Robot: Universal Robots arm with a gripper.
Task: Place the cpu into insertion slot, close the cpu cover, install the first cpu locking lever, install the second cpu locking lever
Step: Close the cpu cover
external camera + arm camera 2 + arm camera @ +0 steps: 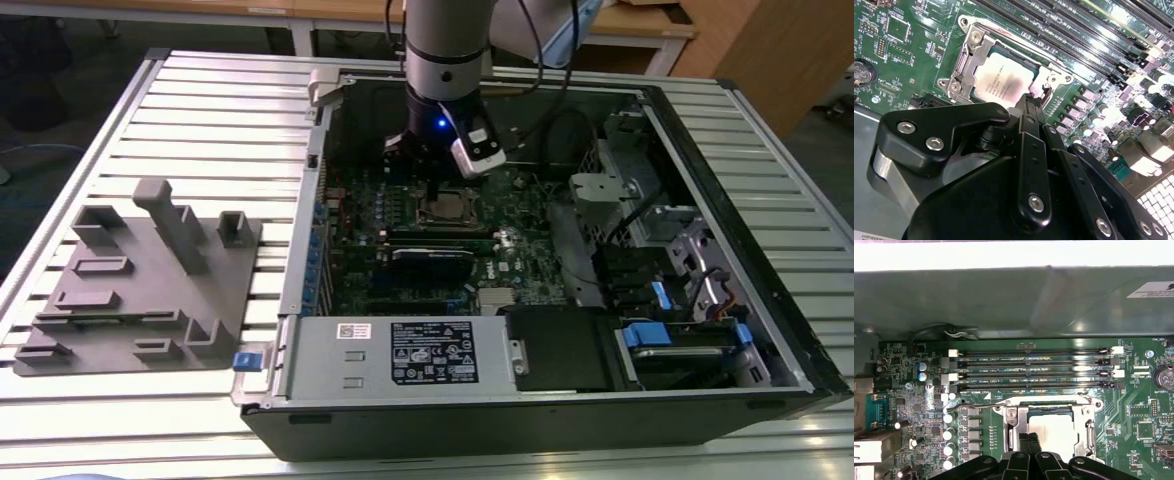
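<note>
Hovering empty, fingers together, beside the seated cpu and lowered cpu cover, the gripper is judged at lever-locking (steady downward pressure is called for).

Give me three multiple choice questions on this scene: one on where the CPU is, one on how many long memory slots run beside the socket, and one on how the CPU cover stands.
1. Where is the cpu?
A on the slatted table
B in the insertion slot
C on the grey fixture outside the case

2. How many long black memory slots lie beside the socket?
A two
B four
C six

3. How does the cpu cover stand?
A lowered flat around the cpu
B raised upright
C taken off the board

Answers:
1. B: the cpu sits in the socket, just beyond the gripper.
2. B: the first wrist view shows four parallel slots.
3. A: its silver frame lies round the cpu's top.
</note>
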